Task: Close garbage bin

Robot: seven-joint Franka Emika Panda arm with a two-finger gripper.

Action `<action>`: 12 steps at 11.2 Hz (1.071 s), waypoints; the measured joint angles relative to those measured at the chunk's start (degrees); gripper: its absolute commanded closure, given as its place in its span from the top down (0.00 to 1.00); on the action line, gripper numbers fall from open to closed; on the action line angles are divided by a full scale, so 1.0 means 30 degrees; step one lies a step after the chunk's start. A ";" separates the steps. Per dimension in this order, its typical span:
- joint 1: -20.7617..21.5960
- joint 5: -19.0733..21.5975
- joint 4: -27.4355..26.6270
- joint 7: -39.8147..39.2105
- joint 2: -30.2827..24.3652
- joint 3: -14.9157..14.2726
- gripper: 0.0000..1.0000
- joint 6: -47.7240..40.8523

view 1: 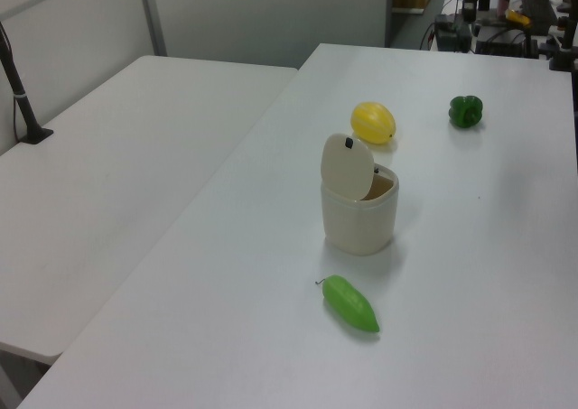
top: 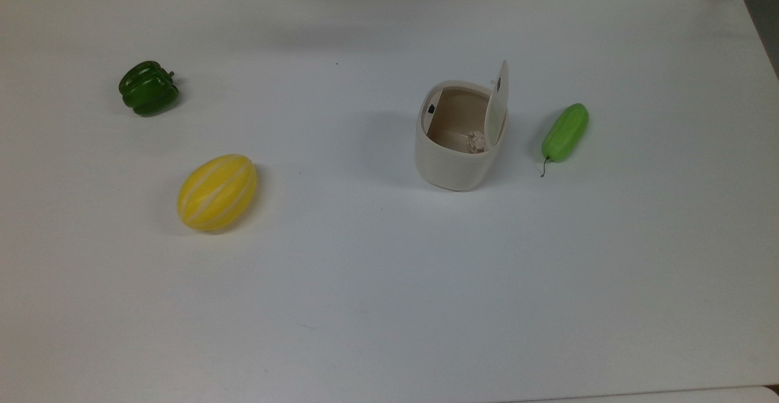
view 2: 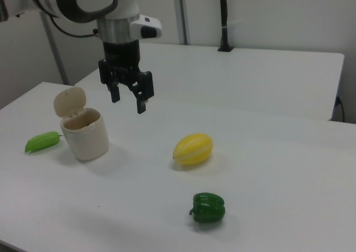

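Green cucumber (top: 565, 132) beside open garbage bin (top: 453, 159).

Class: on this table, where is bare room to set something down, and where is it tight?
Widest free patch: the top view's lower half of the table, below the melon and bin. Also free: the stretch between the pepper and bin. Tight: the gap between the bin's raised lid and the cucumber.

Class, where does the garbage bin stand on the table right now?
In the top view, the garbage bin stands right of centre on the white table, lid up, with the light green vegetable close on its right and apart from it.
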 measured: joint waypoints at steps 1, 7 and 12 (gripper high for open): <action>0.0077 0.0173 0.0087 0.0000 0.0179 0.0001 0.16 0.0066; 0.0879 0.0840 0.0428 -0.0020 0.1330 0.0113 0.00 0.3236; 0.2031 0.3500 0.1377 -0.4611 0.2292 0.1082 0.00 0.6079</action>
